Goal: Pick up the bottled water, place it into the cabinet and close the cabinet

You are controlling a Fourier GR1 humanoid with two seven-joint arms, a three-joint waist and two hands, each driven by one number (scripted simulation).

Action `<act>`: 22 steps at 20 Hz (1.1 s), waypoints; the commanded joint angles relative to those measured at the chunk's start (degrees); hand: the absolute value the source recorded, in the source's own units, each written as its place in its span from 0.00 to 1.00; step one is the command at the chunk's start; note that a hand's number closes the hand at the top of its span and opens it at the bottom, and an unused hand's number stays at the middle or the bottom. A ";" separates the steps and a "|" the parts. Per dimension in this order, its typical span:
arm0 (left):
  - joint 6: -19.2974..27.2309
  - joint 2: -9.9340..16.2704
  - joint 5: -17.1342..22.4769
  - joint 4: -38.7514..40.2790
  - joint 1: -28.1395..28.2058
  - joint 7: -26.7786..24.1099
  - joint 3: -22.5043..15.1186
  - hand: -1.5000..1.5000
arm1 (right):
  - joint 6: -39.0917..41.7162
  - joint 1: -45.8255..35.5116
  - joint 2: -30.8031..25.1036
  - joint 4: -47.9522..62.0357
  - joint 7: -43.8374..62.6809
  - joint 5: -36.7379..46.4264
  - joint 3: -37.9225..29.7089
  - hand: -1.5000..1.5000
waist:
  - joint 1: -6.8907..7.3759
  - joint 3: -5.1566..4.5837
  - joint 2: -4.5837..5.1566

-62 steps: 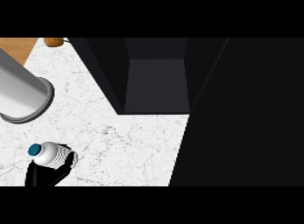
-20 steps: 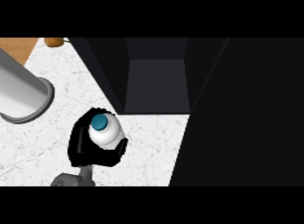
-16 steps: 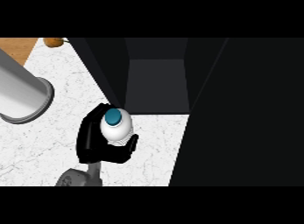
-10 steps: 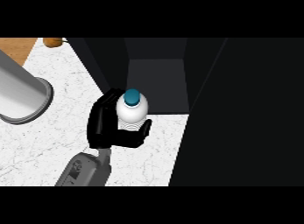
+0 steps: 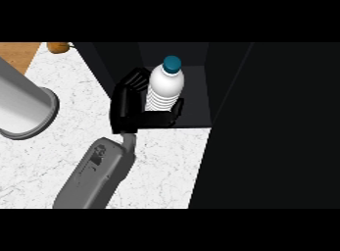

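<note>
At about nine o'clock in the head view, a large grey cylinder (image 5: pixel 13 100) is being seen standing upright on the white marbled counter (image 5: pixel 64 142), its round base toward the centre. At the upper left, near eleven o'clock, a small orange-brown object (image 5: pixel 57 47) is being shown at the counter's far edge, beside a strip of wooden surface (image 5: pixel 10 55); what it is cannot be told. From about seven o'clock a single grey forearm (image 5: pixel 96 174) is being extended up toward the centre, and which arm it is cannot be settled from this view alone. At its end a black hand (image 5: pixel 133 105) is being kept curled round the bottled water (image 5: pixel 164 88), with the fingers at the bottle's left and the thumb wrapped across its lower part. The bottle is being held nearly upright, its teal cap (image 5: pixel 172 62) pointing toward twelve o'clock, and it is being shown against the dark open mouth of the cabinet (image 5: pixel 180 83), just past the counter's edge. From one to five o'clock the view is being filled by the cabinet's black side (image 5: pixel 281 127).
</note>
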 commanded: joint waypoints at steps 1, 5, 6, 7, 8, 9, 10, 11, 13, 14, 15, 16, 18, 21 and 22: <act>2.94 -0.25 -1.20 6.48 -6.82 1.57 1.27 1.00 | 1.02 2.56 -2.88 -7.50 2.00 2.39 -0.42 0.00 | -0.25 0.02 0.03; 3.06 -0.25 -2.32 14.20 -14.86 3.45 2.94 1.00 | 0.38 1.17 -2.04 -6.44 1.86 3.84 0.70 0.00 | -0.60 0.00 0.09; 3.17 -0.26 -0.10 17.97 -14.08 -1.66 3.18 1.00 | 0.37 3.13 -3.13 -6.94 0.05 2.54 -0.33 0.00 | -0.96 0.01 0.21; 2.80 -0.26 -2.00 19.59 -16.22 -0.21 3.74 1.00 | 0.15 2.36 -2.99 -7.90 2.73 2.50 -0.59 0.00 | -0.77 -0.01 0.18; 2.35 1.20 -3.81 18.59 -16.37 1.43 4.60 1.00 | 0.40 2.29 -2.22 -4.18 -0.90 2.12 -0.41 0.00 | -0.18 0.03 0.09; 1.22 0.31 -3.30 22.93 -17.68 0.48 5.56 1.00 | 0.78 1.33 -2.55 -5.81 0.76 2.05 -0.85 0.00 | -0.43 0.00 0.20; 3.70 -0.24 -2.70 23.74 -18.31 -0.09 4.78 1.00 | 0.73 3.86 -4.36 -8.54 0.01 0.60 -2.26 0.00 | -0.80 0.03 0.18; 0.99 -0.25 -2.26 28.42 -20.57 -2.69 7.27 1.00 | 1.20 -0.02 -1.59 -4.22 1.16 0.16 -1.96 0.00 | -0.53 -0.01 0.36; 4.85 -0.25 -1.50 30.02 -20.17 -4.98 5.66 1.00 | 0.79 1.25 -2.64 -8.17 2.29 2.04 -0.30 0.00 | -1.05 -0.02 0.26; 4.04 -0.26 -3.02 32.59 -23.36 -2.55 8.21 1.00 | 0.10 1.73 -2.29 -7.71 2.97 3.48 1.76 0.00 | -0.97 -0.03 0.22; 4.63 -0.26 -1.36 34.60 -23.72 -5.21 6.91 1.00 | 0.81 -0.51 -1.27 -5.08 1.44 0.81 -1.32 0.00 | -0.95 -0.01 0.38; 2.39 0.61 -2.77 37.66 -26.27 -4.35 9.85 1.00 | 0.90 -0.55 -1.57 -4.65 1.36 0.74 -1.65 0.00 | -0.90 -0.01 0.44; 1.11 1.05 -2.42 40.64 -25.95 -6.53 11.16 1.00 | 1.16 2.79 -2.89 -5.18 -1.73 0.65 0.43 0.00 | -1.04 0.02 0.37; 4.43 0.91 -5.20 45.32 -27.39 -7.53 9.74 1.00 | 1.03 2.44 -4.06 -8.18 0.76 0.36 -1.06 0.00 | -1.40 0.00 0.41; 7.11 -0.24 -5.33 47.03 -27.78 -9.42 9.27 1.00 | 0.23 1.46 -1.13 -2.75 -1.77 1.49 1.83 0.00 | -1.43 0.00 0.48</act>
